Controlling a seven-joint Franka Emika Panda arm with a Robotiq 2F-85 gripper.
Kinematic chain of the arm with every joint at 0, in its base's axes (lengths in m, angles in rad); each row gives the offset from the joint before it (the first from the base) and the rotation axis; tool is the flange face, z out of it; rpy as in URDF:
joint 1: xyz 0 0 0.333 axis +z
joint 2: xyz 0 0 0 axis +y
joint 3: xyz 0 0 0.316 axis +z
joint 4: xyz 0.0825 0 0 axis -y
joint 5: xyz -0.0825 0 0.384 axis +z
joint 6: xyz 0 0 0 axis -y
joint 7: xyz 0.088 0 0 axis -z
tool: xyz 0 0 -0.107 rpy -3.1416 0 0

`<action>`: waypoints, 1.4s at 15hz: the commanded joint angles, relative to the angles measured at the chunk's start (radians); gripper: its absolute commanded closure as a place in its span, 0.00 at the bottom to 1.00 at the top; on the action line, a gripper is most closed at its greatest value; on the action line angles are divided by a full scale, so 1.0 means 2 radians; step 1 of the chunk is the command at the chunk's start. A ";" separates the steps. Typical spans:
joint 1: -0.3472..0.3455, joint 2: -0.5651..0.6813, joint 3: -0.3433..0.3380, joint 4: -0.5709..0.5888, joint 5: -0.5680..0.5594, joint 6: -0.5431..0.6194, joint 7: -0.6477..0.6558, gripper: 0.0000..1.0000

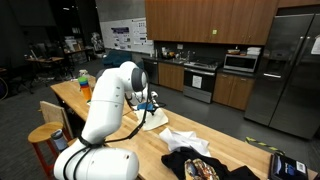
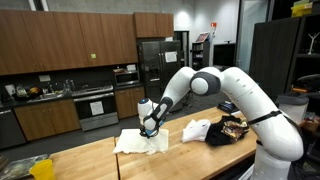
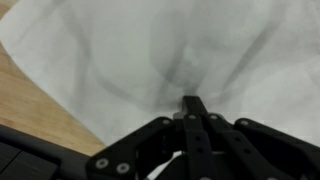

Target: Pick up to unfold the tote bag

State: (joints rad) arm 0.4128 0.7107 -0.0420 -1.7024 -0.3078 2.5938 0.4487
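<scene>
The white tote bag [image 3: 140, 50] lies on the wooden counter [image 2: 90, 160] and fills most of the wrist view. It shows in both exterior views [image 1: 157, 121] [image 2: 132, 142]. My gripper [image 3: 192, 102] is down on the bag, its fingers closed together, with creases in the cloth running to the fingertips. In the exterior views the gripper [image 1: 148, 106] [image 2: 150, 129] sits just inside the bag's upper edge, where the cloth lies nearly flat.
A crumpled white cloth [image 2: 196, 130] and a dark cloth with a colourful print lie further along the counter. Stacked coloured cups [image 1: 84, 84] stand at the far end. A yellow object [image 2: 40, 168] sits near one counter edge. A stool [image 1: 45, 135] stands beside the counter.
</scene>
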 commanded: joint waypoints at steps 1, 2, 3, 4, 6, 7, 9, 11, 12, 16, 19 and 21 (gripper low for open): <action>-0.002 -0.015 -0.003 -0.016 0.014 0.006 -0.005 1.00; 0.002 -0.011 -0.005 -0.010 0.016 0.004 0.003 1.00; 0.000 -0.012 0.000 -0.010 0.022 0.002 0.001 1.00; -0.010 -0.022 0.007 -0.019 0.030 0.006 -0.013 1.00; 0.002 -0.033 0.001 -0.020 0.029 0.007 -0.005 1.00; 0.006 -0.046 -0.005 -0.027 0.022 0.012 -0.003 1.00; 0.005 -0.048 -0.003 -0.021 0.021 0.012 -0.005 0.74; 0.005 -0.048 -0.003 -0.021 0.021 0.012 -0.005 0.93; 0.005 -0.047 -0.003 -0.021 0.021 0.012 -0.005 0.86; 0.005 -0.046 -0.003 -0.020 0.021 0.012 -0.005 0.74; 0.005 -0.045 -0.003 -0.020 0.021 0.012 -0.005 0.74; 0.005 -0.045 -0.003 -0.020 0.021 0.012 -0.005 0.74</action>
State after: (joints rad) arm 0.4212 0.6215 -0.0462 -1.7425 -0.2698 2.6200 0.4432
